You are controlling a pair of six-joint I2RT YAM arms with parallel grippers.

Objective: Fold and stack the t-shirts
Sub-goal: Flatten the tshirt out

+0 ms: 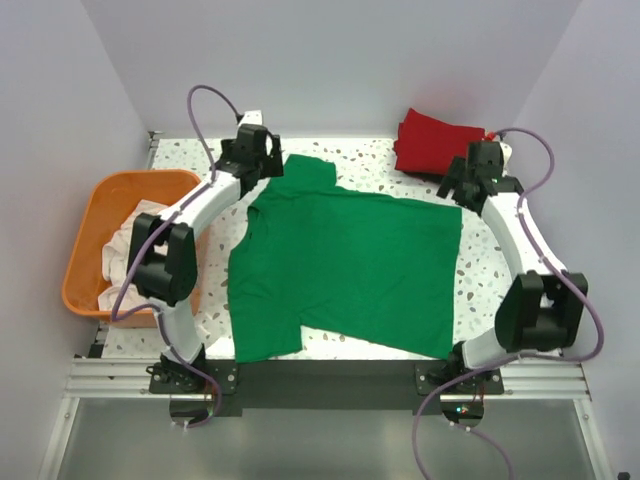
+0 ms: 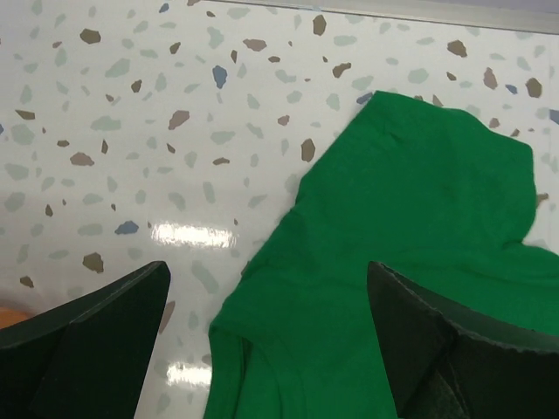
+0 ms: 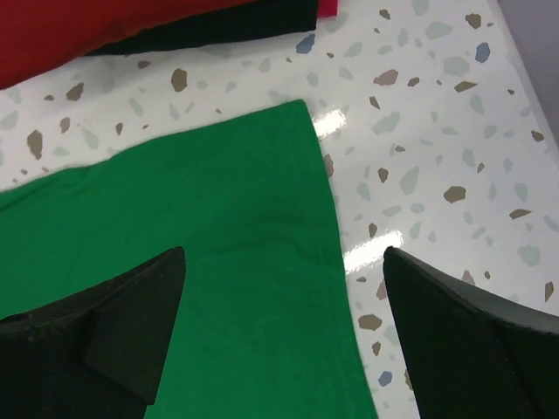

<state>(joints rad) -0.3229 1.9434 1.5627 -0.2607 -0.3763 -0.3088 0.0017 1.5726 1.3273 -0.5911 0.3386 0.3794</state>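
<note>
Green t-shirt (image 1: 350, 270) spread on speckled table (image 1: 365, 155) | pale walls (image 1: 330, 60) | left hand (image 2: 266, 279) wide | right hand (image 3: 284, 262) wide

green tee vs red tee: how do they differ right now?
The green tee lies spread open; the red tee is folded compact. Green covers the middle of the table; red sits at its far right corner, on black cloth. Green's footprint is far larger. Both are plain solid-colour cloth.
</note>
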